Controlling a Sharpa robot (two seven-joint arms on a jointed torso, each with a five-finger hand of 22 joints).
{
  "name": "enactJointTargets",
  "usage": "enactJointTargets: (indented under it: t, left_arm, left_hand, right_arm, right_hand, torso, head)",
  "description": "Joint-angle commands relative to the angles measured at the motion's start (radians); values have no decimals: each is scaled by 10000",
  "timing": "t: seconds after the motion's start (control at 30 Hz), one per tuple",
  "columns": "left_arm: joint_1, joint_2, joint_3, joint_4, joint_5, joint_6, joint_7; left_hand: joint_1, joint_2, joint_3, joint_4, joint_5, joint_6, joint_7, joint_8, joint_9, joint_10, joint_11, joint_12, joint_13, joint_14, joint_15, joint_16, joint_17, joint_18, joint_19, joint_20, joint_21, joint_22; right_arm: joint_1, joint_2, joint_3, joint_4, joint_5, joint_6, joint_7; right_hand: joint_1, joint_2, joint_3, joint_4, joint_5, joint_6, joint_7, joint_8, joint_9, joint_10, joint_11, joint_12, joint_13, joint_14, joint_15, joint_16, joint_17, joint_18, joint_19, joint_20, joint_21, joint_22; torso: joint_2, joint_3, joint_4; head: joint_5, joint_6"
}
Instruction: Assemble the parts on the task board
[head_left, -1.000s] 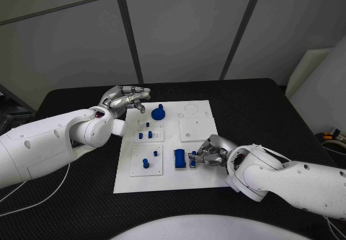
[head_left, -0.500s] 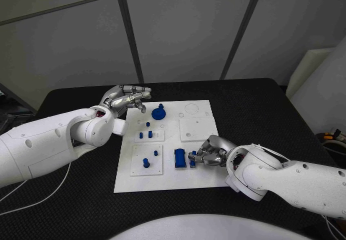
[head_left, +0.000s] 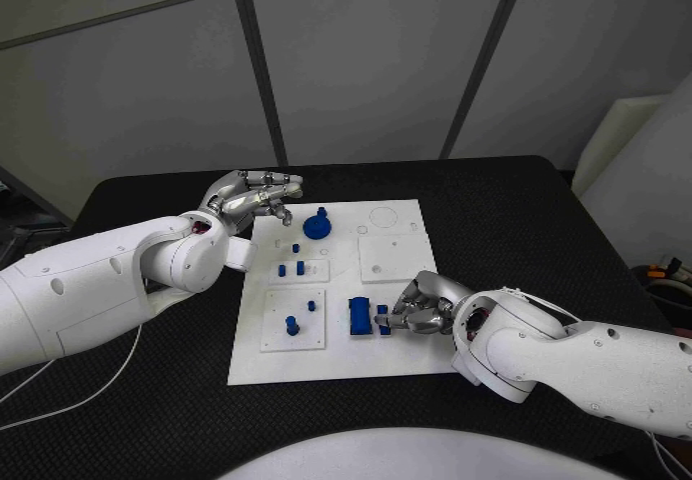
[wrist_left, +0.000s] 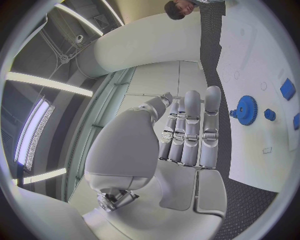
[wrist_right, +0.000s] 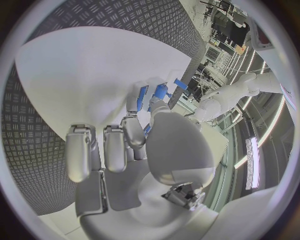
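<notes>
Over the last second little has moved on the task board (head_left: 335, 362). The right hand (head_left: 411, 312) has only crept a touch sideways over the small blue part (head_left: 385, 321) at the board's right-of-centre near edge, its fingers curled down around that piece. I read that as a grasp being settled or a part being pressed home rather than a new step begun; whether the piece is truly pinched or merely touched I cannot tell, as the fingers hide the contact.

The left hand (head_left: 257, 196) has stayed where it was, hovering past the board's far left corner, fingers loosely apart and holding nothing. In the left wrist view its fingers (wrist_left: 190, 131) lie straight side by side, with the blue gear (wrist_left: 247, 110) just beyond them on the board.

Just left of the right hand stands the tall blue block (head_left: 358, 316); its long axis runs from the board's near edge toward its far edge. The small part beside it seems to stand upright, though its heading is unclear. The desk (head_left: 519, 210) lies around the board.
</notes>
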Motion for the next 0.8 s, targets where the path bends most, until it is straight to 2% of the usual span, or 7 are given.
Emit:
enactJointTargets:
  t: [0.03,0.23,0.6,0.7,0.8]
  left_arm:
    - [15,5,8,7,16,121,-8]
    - [15,9,8,-2,16,124,-9]
    - [14,32,7,-24,16,136,-14]
    - [14,24,7,-32,16,128,-10]
    - [12,21,6,-57,16,117,9]
  left_hand:
    - [-60,70,-67,15,-3,-64,-8,-40,-16,-99,5,42,12,-81,16,55,-13,346,-57,43,-62,-10]
    - [-61,71,-71,17,-3,-71,-4,-42,-16,-106,8,44,12,-83,18,56,-15,346,-57,44,-65,-12]
    - [-70,77,-80,29,-3,-82,6,-44,-16,-120,16,50,12,-87,24,59,-22,345,-58,48,-72,-16]
    - [-79,85,-86,39,-1,-89,11,-45,-15,-129,21,55,13,-90,29,62,-26,344,-58,52,-78,-20]
    - [-79,85,-86,39,-1,-89,11,-45,-15,-129,21,55,13,-90,29,62,-26,344,-58,52,-78,-20]
  right_arm:
    - [0,-14,-2,94,-380,142,260]
    - [0,-102,-3,142,-717,24,326]
    - [0,-299,-3,170,-1019,-430,597]
    - [0,-461,-3,141,-776,-800,1324]
    - [13,-707,2,-68,369,-1183,3060]
  right_hand:
    - [-150,-108,-259,12,-365,-12,13,54,29,-3,26,-46,1,602,-34,-1,355,-36,276,-73,-40,1789]
    - [-332,-118,-610,23,-778,-35,13,70,75,-4,30,-43,19,602,-30,-10,349,-34,270,-65,-49,1786]
    - [-380,-79,-725,23,-849,-64,19,67,91,-11,34,-53,20,599,-27,-25,328,-32,264,-63,-57,1780]
    - [-227,64,-760,-2,-788,-339,107,-89,48,-91,98,-213,-73,563,15,-132,167,7,147,-40,-176,1656]
    - [402,289,-664,-126,-716,-879,311,-403,-64,-397,264,-851,-482,460,141,-424,-247,139,-253,53,-590,1225]
  torso:
    - [3,-3,-4]
    - [-3,-1,2]
    - [1,1,1]
    - [-3,0,5]
    - [-32,-4,-25]
  head:
    - [13,3]
    - [8,17]
    - [-18,53]
    - [-26,75]
    - [-19,149]
